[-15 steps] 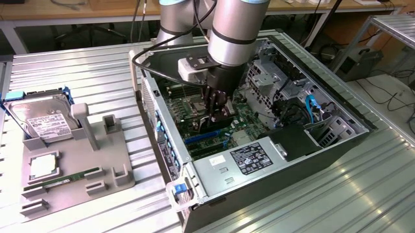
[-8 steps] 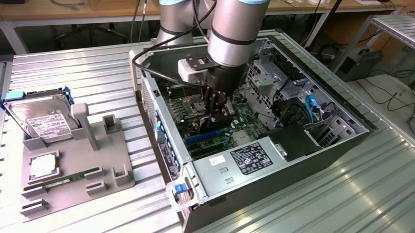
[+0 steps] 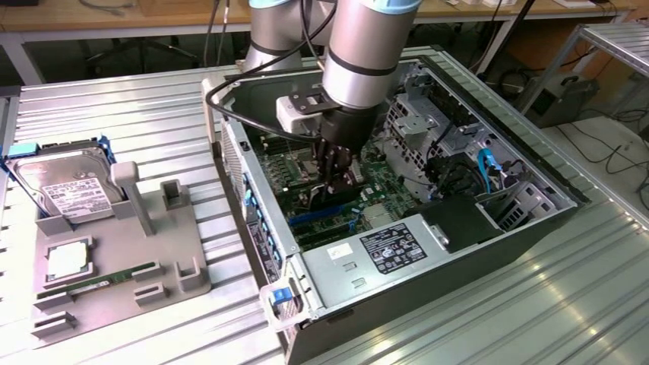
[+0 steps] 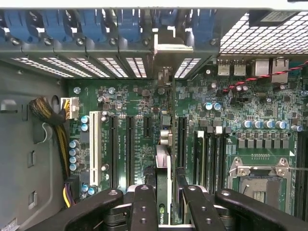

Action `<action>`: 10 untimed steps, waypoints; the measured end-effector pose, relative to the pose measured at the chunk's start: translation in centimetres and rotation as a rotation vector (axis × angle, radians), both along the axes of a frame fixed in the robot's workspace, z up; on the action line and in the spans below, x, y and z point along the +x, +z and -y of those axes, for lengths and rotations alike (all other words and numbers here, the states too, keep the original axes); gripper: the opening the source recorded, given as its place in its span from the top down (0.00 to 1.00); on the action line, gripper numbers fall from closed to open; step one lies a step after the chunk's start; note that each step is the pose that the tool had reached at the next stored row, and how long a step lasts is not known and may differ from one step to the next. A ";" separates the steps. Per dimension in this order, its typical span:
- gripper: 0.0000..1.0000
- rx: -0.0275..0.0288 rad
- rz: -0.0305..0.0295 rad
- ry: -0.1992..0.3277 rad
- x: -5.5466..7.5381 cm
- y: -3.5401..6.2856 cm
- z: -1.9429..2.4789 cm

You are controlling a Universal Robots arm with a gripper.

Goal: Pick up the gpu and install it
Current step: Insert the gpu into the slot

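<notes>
So the claw (image 4: 162,204) is pinching the gpu (image 4: 163,168) edge-on right above the motherboard (image 4: 240,110); install step, needs lining up with the slot.

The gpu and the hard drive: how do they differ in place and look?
The gpu is inside the case, on edge in the gripper above the motherboard; the hard drive leans in the grey holder outside it. The gpu shows a thin dark edge; the hard drive is boxy, silver, white-labelled.

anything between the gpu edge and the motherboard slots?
Nothing: in the wrist view the gpu, held edge-on in the gripper, stands straight over bare motherboard.
</notes>
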State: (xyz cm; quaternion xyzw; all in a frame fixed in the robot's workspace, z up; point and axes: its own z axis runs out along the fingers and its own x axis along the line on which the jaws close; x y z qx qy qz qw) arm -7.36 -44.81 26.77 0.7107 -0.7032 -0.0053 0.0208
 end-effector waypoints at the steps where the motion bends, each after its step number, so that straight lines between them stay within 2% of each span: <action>1: 0.74 0.0002 -0.0018 0.000 -0.1 -0.18 0.00; 3: 0.74 0.0000 -0.0083 0.000 -0.1 -0.43 0.01; 4: 0.74 0.0004 -0.0095 0.000 -0.1 0.41 0.00; 5: 0.74 0.0006 -0.0096 0.000 -0.1 0.55 -0.01; 6: 0.74 0.0004 -0.0124 0.003 -0.1 0.13 0.17; 10: 0.74 0.0020 -0.0124 0.003 -0.1 0.04 0.24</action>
